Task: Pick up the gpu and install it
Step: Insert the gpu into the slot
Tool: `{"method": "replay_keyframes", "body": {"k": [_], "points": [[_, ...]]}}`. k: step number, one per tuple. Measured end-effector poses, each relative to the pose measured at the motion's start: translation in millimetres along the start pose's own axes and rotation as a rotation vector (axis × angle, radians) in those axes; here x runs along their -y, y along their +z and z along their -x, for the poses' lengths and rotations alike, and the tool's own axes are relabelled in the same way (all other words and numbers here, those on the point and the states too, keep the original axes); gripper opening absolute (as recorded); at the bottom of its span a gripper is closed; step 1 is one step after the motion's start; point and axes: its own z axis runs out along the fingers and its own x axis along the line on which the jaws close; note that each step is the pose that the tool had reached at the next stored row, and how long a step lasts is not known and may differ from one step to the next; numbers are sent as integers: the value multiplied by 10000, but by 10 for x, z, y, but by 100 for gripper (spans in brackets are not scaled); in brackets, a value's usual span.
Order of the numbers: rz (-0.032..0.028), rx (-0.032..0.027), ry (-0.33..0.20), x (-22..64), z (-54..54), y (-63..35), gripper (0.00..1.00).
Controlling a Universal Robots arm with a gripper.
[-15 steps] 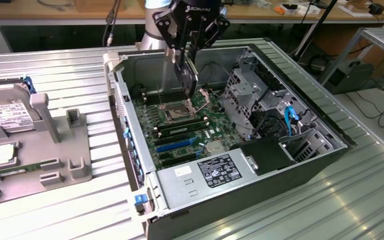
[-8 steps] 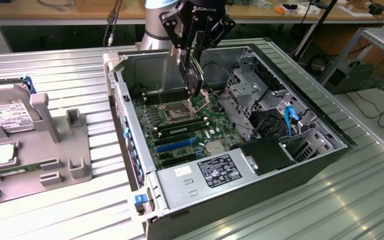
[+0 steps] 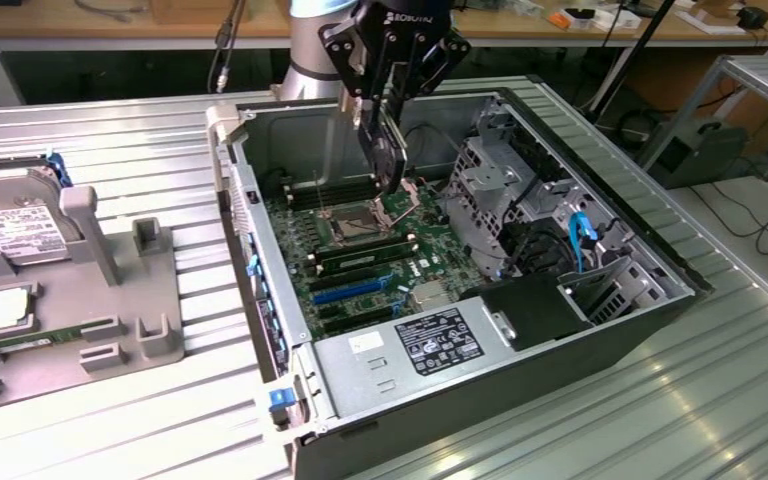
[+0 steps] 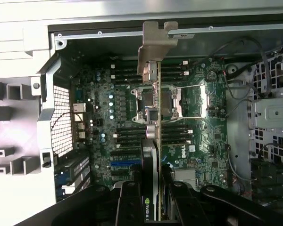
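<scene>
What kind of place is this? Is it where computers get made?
Probably a robot lab or workshop. An open computer case sits on a metal table, the gripper holds a gpu over its motherboard, and a wooden workbench stands behind.

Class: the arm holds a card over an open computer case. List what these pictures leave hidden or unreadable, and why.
- Wrist view: the gpu, edge-on in the gripper, covers the middle of the CPU socket.
- Wrist view: one end of the blue slot is hidden behind the gpu.
- Exterior view: print on the hard drive is too small to read.
</scene>
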Motion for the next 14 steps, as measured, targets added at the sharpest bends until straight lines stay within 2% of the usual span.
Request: {"method": "replay_keyframes", "body": {"k": [7, 14], "points": [[1, -4, -106, 0, 0, 0, 27], [9, -38, -931, 0, 0, 0, 27]]}}
